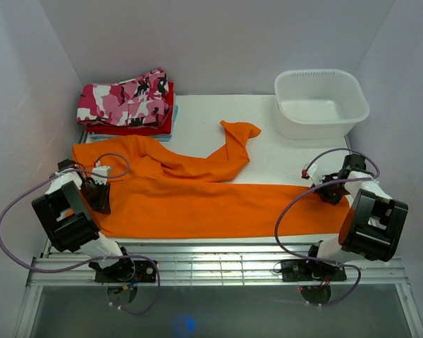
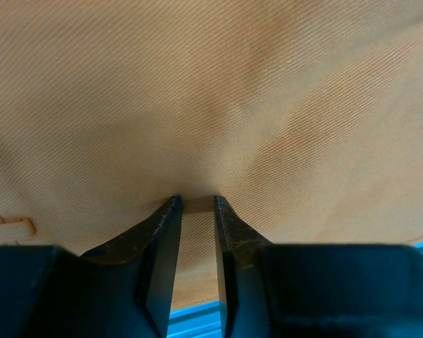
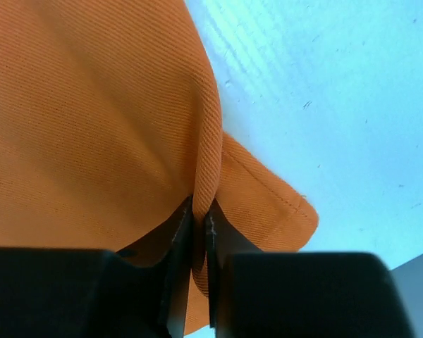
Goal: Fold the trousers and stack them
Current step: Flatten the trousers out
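Fingers of left gripper point(image 2: 196, 204) are still part open at orange trousers and only right gripper point(image 3: 200, 211) pinches them; right's thin hem bite may slip, and twisted upper leg point(image 1: 233, 151) may bunch.

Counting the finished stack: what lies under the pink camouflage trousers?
A folded red garment, then a light blue edge beneath it. The camouflage trousers cover the rest.

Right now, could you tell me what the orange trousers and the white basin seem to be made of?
Orange trousers: woven cloth, probably cotton twill, matte; fine diagonal ribs show close up. White basin: likely moulded plastic, smooth, faint sheen, rounded thin rim.
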